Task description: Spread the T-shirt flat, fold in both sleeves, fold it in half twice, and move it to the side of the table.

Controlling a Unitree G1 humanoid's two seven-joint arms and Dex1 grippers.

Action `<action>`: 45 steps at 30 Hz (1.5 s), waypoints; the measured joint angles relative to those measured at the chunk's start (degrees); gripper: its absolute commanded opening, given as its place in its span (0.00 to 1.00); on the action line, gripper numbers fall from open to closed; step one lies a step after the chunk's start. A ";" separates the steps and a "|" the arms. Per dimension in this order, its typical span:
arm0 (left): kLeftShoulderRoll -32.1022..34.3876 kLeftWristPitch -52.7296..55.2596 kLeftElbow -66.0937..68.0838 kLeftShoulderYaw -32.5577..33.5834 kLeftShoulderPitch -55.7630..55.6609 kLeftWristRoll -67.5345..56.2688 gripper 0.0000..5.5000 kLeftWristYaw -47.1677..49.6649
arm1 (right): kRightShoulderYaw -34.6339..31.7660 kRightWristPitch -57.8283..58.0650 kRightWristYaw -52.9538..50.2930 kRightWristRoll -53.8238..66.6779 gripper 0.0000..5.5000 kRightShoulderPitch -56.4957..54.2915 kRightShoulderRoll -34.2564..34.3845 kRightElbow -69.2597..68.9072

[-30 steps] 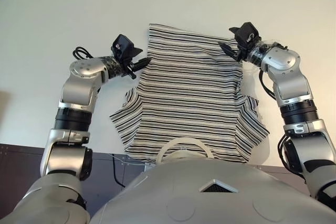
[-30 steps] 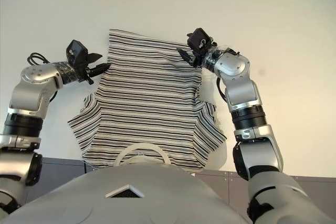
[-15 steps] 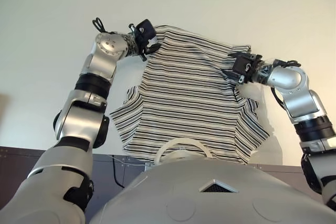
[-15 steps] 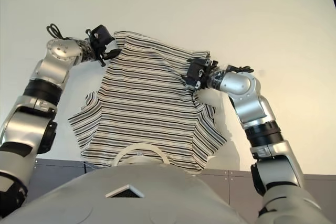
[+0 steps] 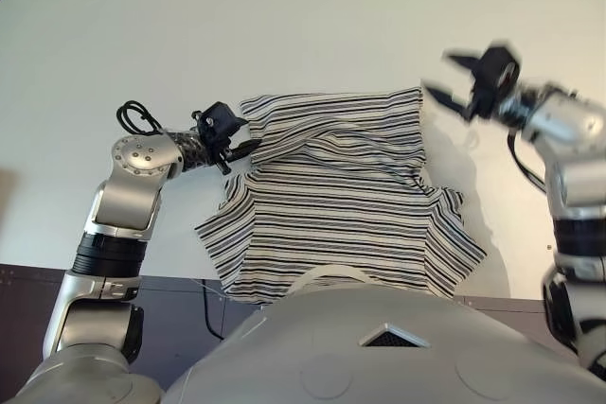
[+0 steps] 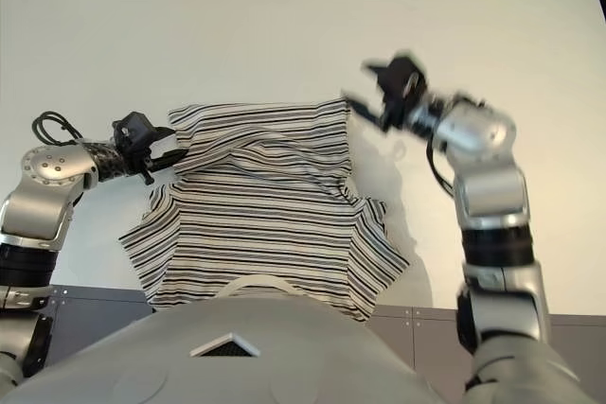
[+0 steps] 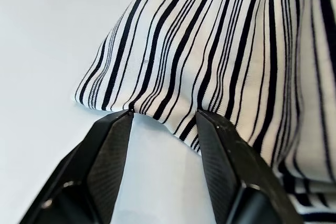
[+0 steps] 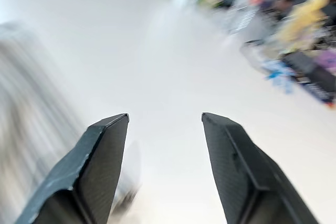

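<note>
The black-and-white striped T-shirt (image 5: pixel 331 205) lies on the white table (image 5: pixel 284 16), collar toward me, sleeves out to both sides. Its far part is rumpled into loose folds. My left gripper (image 5: pixel 248 146) sits low at the shirt's far left corner. In the left wrist view that gripper (image 7: pixel 164 114) is open, with the striped hem (image 7: pixel 157 77) just beyond its fingertips and nothing pinched. My right gripper (image 5: pixel 445 76) hangs above the table, just right of the shirt's far right corner. It is open and holds nothing (image 8: pixel 164 116).
Bare white tabletop stretches beyond the shirt and to both sides. The table's near edge (image 5: pixel 189 279) runs just below the shirt's collar end, with dark floor past it.
The shirt's far edge has come toward me and now lies rumpled. My left gripper moved back and down to the far left corner. My right gripper left the cloth and rose to the right.
</note>
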 measured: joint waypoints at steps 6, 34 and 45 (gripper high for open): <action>-0.07 -1.06 -1.19 -1.38 0.69 -0.14 0.40 -0.88 | 9.80 -8.30 3.15 -9.00 0.47 10.88 -3.21 1.06; -3.09 2.88 -3.98 4.21 5.89 -2.57 0.40 6.30 | 4.25 -0.37 21.62 1.55 0.47 32.82 -21.26 -25.80; -3.05 2.63 -0.41 2.07 1.17 -3.10 0.40 2.18 | 2.91 -2.31 14.67 -0.67 0.47 18.57 -15.04 -9.70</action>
